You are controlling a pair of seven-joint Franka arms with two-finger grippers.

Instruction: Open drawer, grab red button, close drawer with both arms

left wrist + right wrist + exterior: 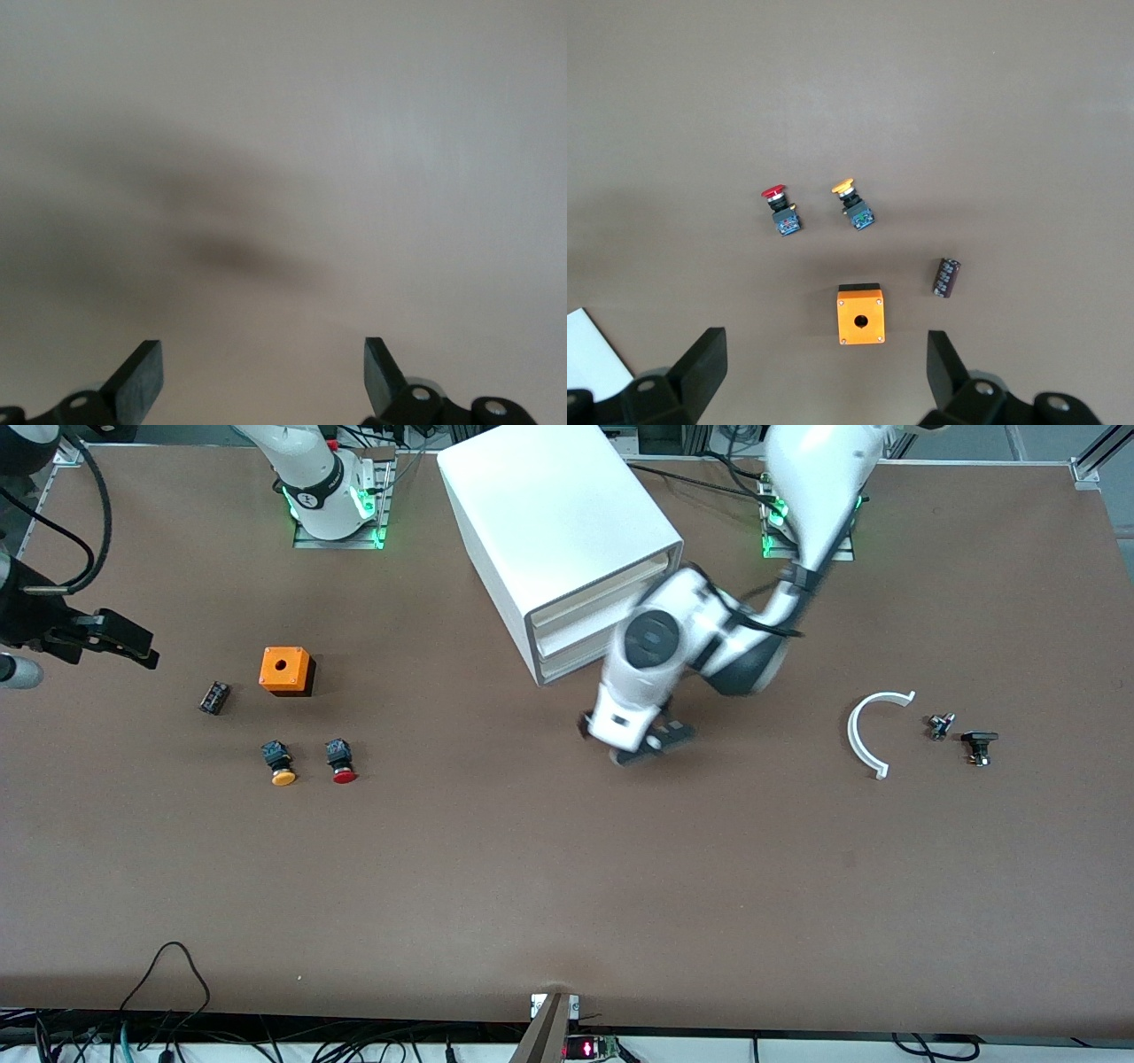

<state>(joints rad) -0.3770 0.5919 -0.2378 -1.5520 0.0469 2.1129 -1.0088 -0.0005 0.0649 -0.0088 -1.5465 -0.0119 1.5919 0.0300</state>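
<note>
button point(342, 763) on table beside yellow-capped button point(280, 763) | left claw point(263, 372) spread, empty | right claw point(826, 372) spread, empty

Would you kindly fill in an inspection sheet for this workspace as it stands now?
Surface: brown table, bare toward the front camera.
Job's things: white cabinet, drawers look shut; red button on the table beside the yellow button.
Clutter: orange cube, small black part, white curved piece, two small black parts.
Grippers: left gripper open, low in front of the cabinet; right gripper open, at the right arm's end of the table.
Cables: loose ones along the table's edge.
Surroundings: metal frame parts and a device with a red light beyond the table's edge.
</note>
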